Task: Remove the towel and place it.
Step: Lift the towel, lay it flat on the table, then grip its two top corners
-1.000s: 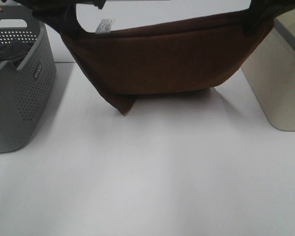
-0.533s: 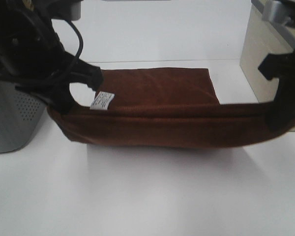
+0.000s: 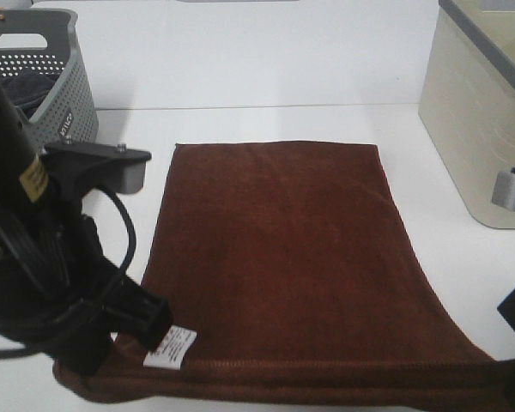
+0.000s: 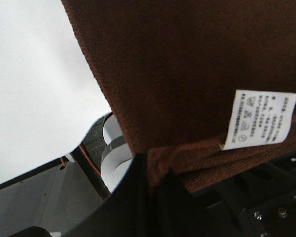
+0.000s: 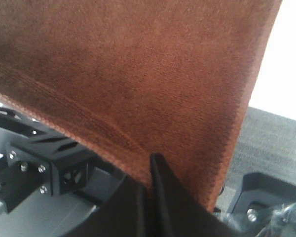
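Now the towel (image 3: 283, 257) is lying spread on the white table (image 3: 459, 257); the left gripper (image 4: 153, 170) is pinching its near corner beside the label (image 4: 259, 118); the right gripper (image 5: 150, 170) is clamping the opposite near corner.

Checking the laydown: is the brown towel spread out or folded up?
Spread out: the towel lies open as one rectangle on the table, only its near corners pinched by the left gripper and right gripper.

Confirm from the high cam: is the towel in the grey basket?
No, the towel lies spread on the table, right of the basket.
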{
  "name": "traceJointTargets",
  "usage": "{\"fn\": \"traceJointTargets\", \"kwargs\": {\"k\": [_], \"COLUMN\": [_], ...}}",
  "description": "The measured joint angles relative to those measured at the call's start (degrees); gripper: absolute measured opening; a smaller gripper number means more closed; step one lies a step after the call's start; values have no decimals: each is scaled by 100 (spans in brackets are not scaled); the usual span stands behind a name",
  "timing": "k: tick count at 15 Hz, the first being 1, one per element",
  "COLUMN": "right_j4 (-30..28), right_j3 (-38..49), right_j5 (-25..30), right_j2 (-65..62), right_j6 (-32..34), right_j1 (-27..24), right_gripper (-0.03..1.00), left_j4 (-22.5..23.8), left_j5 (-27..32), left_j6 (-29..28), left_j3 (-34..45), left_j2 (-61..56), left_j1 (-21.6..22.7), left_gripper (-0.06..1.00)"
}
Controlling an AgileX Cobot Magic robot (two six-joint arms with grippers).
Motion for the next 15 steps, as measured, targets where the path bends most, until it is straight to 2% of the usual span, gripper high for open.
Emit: {"fn": "traceJointTargets", "kwargs": {"k": [2,3,5,6,8,9,10,12,15], "right_j4": [17,-120,-321,-435,-785,-802,-796,-796,-796], "right_j3": [178,206,223,218,229,229,229,229,201], "right_j5": [-34,-57,-80,-80,-69,-63,-63,-74,-304], "right_j2": [-34,-34,-34,-34,-34,-34,-34,-34,-34], "right_j6": [0,6,17,57,97,97,97,97,97], "right_j1": [0,-11,-17,-23,-63,-63,-63,-63,-63], "right_gripper": [1,4,20,32,56,62,66,69,69], "left_j4": [-29,103,344,413,344,178,97,103,223], "left_j5": [-40,52,229,367,653,676,682,688,579], "left_j6": [-120,-246,-521,-579,-481,-378,-344,-315,-315], "left_j3": [178,223,264,275,309,321,321,321,321], "left_j2": [0,0,-23,-29,-29,-29,-29,-29,-29], "left_j1": [-160,-160,-160,-160,-143,-143,-143,-143,-143], "left_gripper": [0,0,9,21,59,73,80,83,83]}}
